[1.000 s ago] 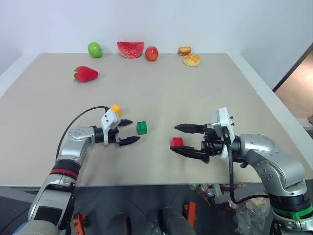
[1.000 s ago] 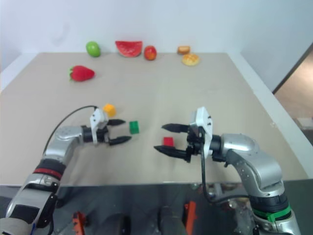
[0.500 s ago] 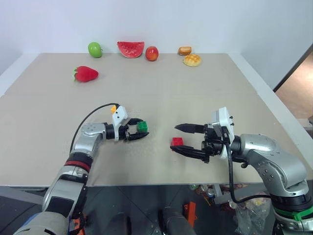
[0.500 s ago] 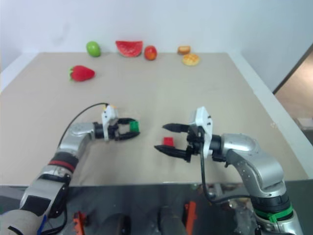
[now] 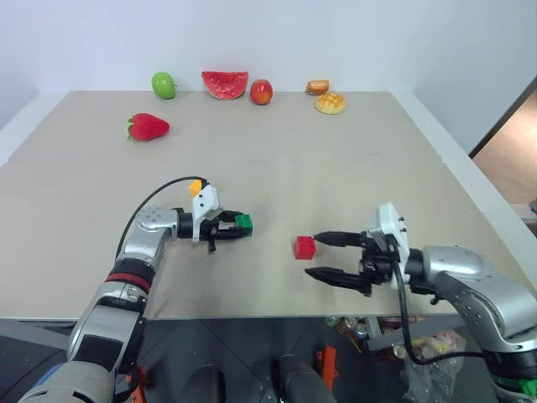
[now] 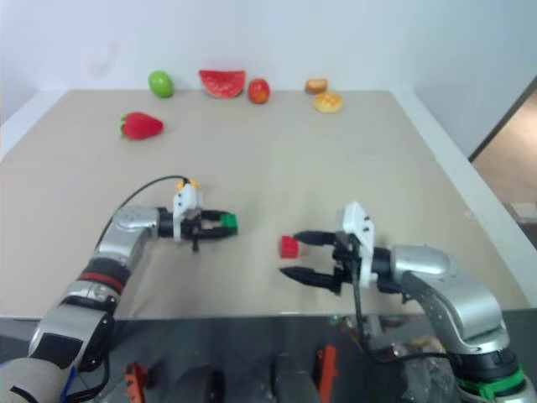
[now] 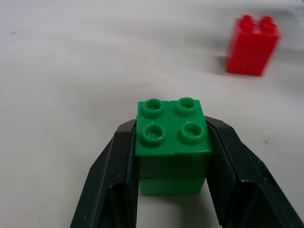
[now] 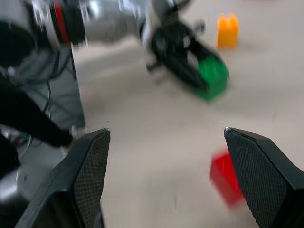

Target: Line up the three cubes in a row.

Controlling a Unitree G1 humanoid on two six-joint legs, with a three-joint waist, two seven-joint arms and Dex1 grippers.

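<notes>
Green cube (image 7: 172, 142) is clamped between the left gripper's (image 5: 228, 229) two fingers, left of the red cube (image 5: 304, 247); the yellow-orange cube (image 5: 195, 187) sits further left, partly hidden. The right gripper (image 5: 330, 256), jaws spread and empty, hovers just right of the red cube. The grip seems shallow, so sliding could twist it askew

Counter (image 5: 352, 159), as we see it: three cubes (image 5: 244, 222) near the front edge, one by the left end effector (image 5: 232, 228), one between both, one behind the left wrist; toy foods (image 5: 224, 83) along the far edge.
</notes>
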